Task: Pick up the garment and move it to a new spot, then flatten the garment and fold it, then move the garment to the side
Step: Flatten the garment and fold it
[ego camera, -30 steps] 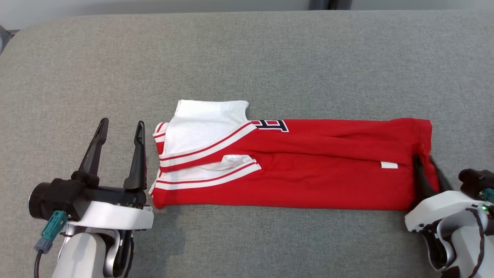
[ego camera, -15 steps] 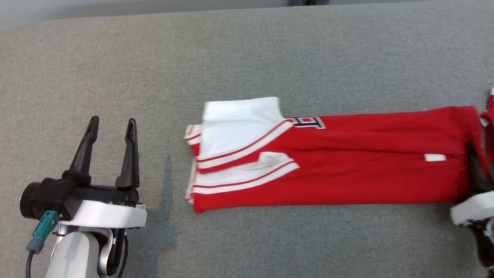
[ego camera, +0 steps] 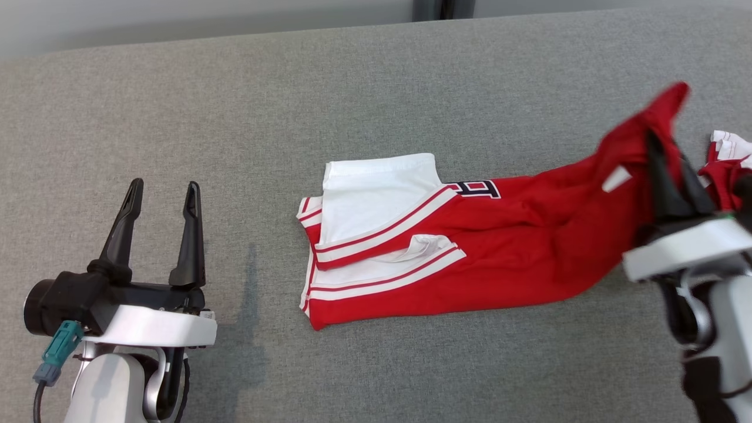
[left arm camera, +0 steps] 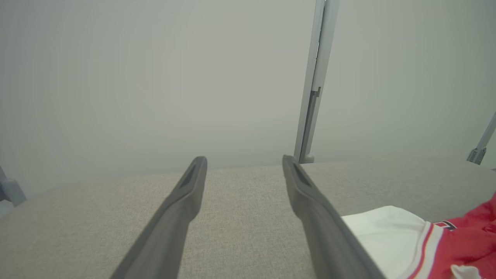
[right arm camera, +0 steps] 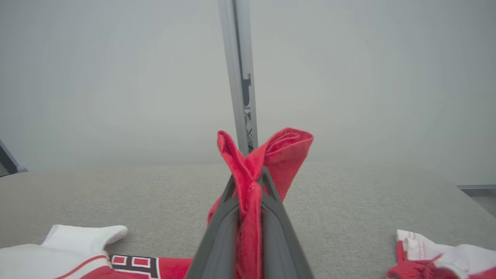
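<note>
Lower left of the head view, the left end effector (ego camera: 164, 185) hangs over the grey surface (ego camera: 352, 88) with its two fingers spread wide, nothing between them, pointing up the frame. At the right edge the right end effector (ego camera: 662, 147) is clamped on the red end of the garment (ego camera: 470, 247). The right wrist view shows a wad of red cloth squeezed between the fingers and poking out past the tips. So the right arm is the one on it, and the left one sits well apart from the striped white end, off to its left. The garment's long axis runs left to right across the middle of the frame. The white-and-stripe end lies flat pointing left, and the red end is raised off the surface toward the upper right, with rumpled cloth in between. It looks folded into a long strip, so this is probably the fold-in-half bit, and a fold leftward would follow that axis. Just past the right end effector a red-and-white bundle (ego camera: 725, 158) lies at the right edge. Far back, a grey post (ego camera: 432, 9) stands behind the surface.
</note>
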### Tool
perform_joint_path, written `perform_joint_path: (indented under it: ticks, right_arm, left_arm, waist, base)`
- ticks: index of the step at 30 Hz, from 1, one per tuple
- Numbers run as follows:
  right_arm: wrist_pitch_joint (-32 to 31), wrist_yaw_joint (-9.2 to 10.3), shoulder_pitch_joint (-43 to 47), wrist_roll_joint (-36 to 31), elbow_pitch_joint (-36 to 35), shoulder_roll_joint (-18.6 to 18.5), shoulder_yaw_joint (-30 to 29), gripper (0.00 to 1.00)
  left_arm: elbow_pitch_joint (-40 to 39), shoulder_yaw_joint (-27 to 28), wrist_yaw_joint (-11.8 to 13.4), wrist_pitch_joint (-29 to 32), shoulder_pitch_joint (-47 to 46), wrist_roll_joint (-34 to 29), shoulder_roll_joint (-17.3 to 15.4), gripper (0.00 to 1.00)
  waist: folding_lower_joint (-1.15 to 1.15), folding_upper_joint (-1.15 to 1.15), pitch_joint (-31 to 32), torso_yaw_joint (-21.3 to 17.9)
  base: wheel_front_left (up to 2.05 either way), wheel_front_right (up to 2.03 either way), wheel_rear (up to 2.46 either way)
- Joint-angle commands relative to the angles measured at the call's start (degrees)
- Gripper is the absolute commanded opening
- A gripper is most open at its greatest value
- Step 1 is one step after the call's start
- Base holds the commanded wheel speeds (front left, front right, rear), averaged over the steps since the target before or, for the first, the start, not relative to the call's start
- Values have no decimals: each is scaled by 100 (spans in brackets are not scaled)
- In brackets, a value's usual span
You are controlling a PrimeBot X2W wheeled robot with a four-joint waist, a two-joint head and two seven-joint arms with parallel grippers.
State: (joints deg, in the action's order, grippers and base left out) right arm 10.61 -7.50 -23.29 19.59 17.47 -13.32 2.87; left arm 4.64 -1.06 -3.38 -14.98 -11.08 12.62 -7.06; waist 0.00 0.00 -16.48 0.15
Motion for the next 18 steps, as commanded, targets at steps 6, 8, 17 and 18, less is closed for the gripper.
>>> perform_joint_path:
  ticks: [6, 8, 17, 18]
  right_arm:
    - [-540, 2, -488, -62, -703, 795, 1110, 0]
    - [-555, 2, -598, 17, -635, 922, 1478, 0]
    - [-237, 2, -865, 823, 54, 1019, 2986, 0]
    - [-176, 2, -901, 947, 139, 1020, 3137, 0]
  left_arm:
    - [72, -33, -73, -15, -119, -45, 32, 100]
    - [100, -70, -103, -15, -133, -44, 60, 100]
    - [179, -218, -168, -15, -267, -13, 192, 100]
    - [188, -224, -168, -15, -279, -12, 206, 100]
  waist:
    - [0, 0, 46, 62]
    - [0, 0, 42, 139]
    - [0, 0, -116, 502]
    - [0, 0, -137, 531]
  base:
    - [0, 0, 0]
    - [0, 0, 0]
    - [0, 0, 0]
    - [0, 0, 0]
